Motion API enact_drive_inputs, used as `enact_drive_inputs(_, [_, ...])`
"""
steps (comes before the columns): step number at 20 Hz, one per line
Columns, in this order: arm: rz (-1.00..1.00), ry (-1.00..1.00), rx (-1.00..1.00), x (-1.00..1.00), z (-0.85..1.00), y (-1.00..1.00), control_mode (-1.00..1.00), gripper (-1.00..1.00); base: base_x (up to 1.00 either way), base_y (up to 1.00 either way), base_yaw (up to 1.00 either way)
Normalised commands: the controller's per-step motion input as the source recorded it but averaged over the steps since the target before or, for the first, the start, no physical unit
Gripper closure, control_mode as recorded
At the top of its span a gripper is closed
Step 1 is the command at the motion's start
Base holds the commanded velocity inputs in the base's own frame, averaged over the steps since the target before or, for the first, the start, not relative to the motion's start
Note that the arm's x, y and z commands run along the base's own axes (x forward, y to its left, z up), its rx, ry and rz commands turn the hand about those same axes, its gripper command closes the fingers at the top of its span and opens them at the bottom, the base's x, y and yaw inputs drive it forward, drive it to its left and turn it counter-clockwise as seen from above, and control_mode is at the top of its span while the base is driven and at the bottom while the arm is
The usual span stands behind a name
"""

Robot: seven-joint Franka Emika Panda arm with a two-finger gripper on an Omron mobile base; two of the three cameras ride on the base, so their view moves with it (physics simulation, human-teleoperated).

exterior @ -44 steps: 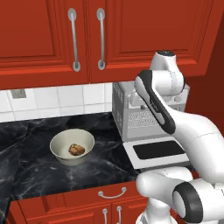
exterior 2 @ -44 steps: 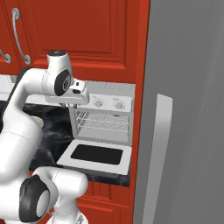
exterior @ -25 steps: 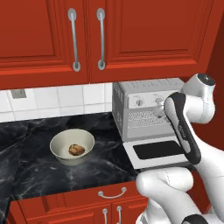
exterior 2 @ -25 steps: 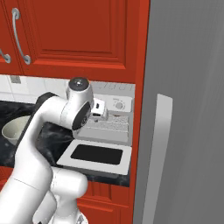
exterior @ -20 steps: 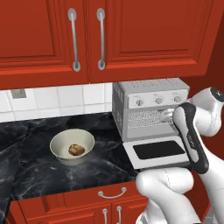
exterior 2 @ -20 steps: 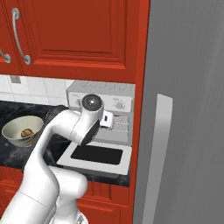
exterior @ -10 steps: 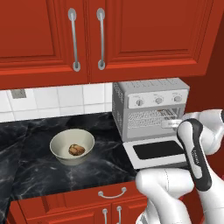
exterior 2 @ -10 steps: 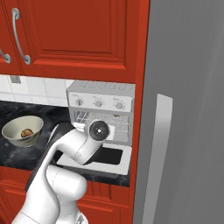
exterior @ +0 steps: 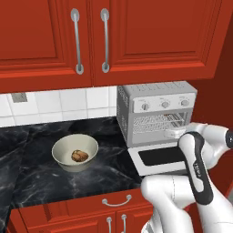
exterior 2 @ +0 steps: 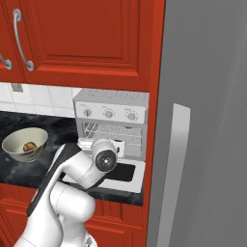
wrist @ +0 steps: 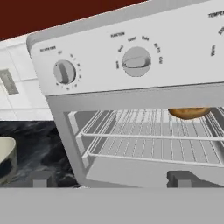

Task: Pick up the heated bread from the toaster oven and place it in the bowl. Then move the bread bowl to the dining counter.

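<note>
The toaster oven (exterior: 157, 109) stands on the black counter with its door (exterior: 157, 156) dropped open. Seen from the hand, its wire rack (wrist: 148, 135) carries the golden heated bread (wrist: 189, 113) at the back right, partly cut off by the oven's upper frame. My gripper (wrist: 113, 179) is open in front of the oven mouth, level with the rack, with nothing between its fingertips (wrist: 43, 178). The hand (exterior: 175, 133) sits just above the open door. The cream-white bowl (exterior: 63, 148) rests to the left of the oven.
A darker brown lumpy bread piece (exterior: 79, 156) lies in the bowl. Red wall cabinets (exterior: 91, 41) hang overhead. A tall grey refrigerator (exterior 2: 207, 120) stands right of the oven. My own elbow (exterior 2: 105, 160) is low, in front of the oven door.
The arm has swung from high in front of the oven down and to the right. The hand has dropped to the oven opening. Bowl and oven have not moved.
</note>
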Motion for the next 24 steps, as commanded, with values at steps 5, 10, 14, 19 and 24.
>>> enact_drive_inputs(5, [0.00, -0.08, 0.00, 0.25, 0.00, 0.00, -1.00, -1.00, 0.00, 0.00, 0.00])
enact_drive_inputs(10, [0.00, -0.03, 0.00, 0.38, 0.00, 0.01, -1.00, -1.00, 0.00, 0.00, 0.00])
enact_drive_inputs(14, [0.00, 0.00, -0.01, 0.45, -0.06, 0.04, -1.00, -1.00, 0.00, 0.00, 0.00])
enact_drive_inputs(19, [0.00, 0.00, -0.01, 0.38, -0.32, 0.00, -1.00, -1.00, 0.00, 0.00, 0.00])
enact_drive_inputs(24, [0.00, -0.04, 0.00, 0.39, -0.23, 0.00, -1.00, -1.00, 0.00, 0.00, 0.00])
